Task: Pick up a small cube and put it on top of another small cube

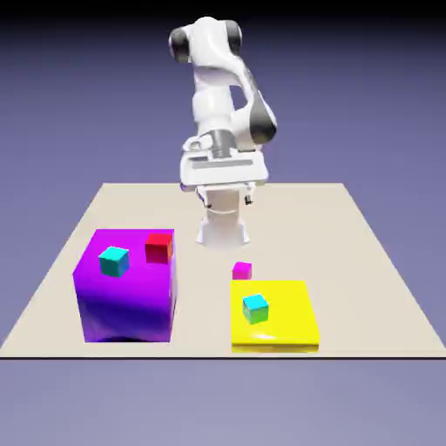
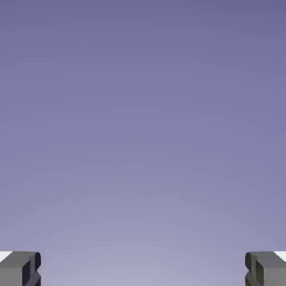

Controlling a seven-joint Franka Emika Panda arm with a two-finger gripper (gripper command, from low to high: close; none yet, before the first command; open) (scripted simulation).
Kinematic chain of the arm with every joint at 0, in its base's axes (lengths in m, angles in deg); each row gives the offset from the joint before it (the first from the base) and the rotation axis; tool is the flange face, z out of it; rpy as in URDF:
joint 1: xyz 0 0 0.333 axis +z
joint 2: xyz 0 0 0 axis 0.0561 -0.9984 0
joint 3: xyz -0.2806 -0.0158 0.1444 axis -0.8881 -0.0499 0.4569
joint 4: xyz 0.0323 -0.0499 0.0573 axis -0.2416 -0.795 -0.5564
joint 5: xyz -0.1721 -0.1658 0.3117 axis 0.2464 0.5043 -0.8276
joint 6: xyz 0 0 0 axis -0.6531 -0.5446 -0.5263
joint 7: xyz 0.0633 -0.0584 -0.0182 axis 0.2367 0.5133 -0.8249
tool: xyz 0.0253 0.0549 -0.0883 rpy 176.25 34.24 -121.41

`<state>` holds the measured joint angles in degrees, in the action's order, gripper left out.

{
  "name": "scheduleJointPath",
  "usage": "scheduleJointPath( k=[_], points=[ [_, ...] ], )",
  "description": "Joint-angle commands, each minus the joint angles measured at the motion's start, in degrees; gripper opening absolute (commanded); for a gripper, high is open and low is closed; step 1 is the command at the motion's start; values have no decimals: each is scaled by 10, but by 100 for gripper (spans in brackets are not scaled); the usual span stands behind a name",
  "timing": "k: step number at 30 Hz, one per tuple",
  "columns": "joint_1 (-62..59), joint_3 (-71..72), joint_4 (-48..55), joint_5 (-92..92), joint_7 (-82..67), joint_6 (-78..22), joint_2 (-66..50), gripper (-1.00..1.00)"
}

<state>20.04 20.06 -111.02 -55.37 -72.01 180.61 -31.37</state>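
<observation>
Magenta cube (image 1: 242, 271); 2 cyan cubes (image 1: 114, 261); red cube (image 1: 158, 248); purple block (image 1: 128, 292); yellow block (image 1: 274, 322); beige table (image 1: 200, 300).

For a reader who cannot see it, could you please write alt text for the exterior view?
An open, empty robot gripper hangs above a table. A magenta cube lies behind a yellow block bearing a cyan cube; a purple block bears cyan and red cubes.

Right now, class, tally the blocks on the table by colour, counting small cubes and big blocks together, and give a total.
Cyan: 2 (small cubes)
Magenta: 1 (small cube)
Red: 1 (small cube)
Purple: 1 (big block)
Yellow: 1 (flat block)
Total: 6
</observation>
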Motion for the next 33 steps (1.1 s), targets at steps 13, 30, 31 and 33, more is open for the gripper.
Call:
scheduleJointPath(
  k=[13,30,31,33],
  points=[
    [181,-150,-12,-220,-324,47,-10,0],
    [418,-345,-29,-508,-748,108,-23,0],
    [432,-357,-30,-525,-772,111,-23,0],
    [460,-380,-31,-559,-822,119,-25,0]
  ],
)
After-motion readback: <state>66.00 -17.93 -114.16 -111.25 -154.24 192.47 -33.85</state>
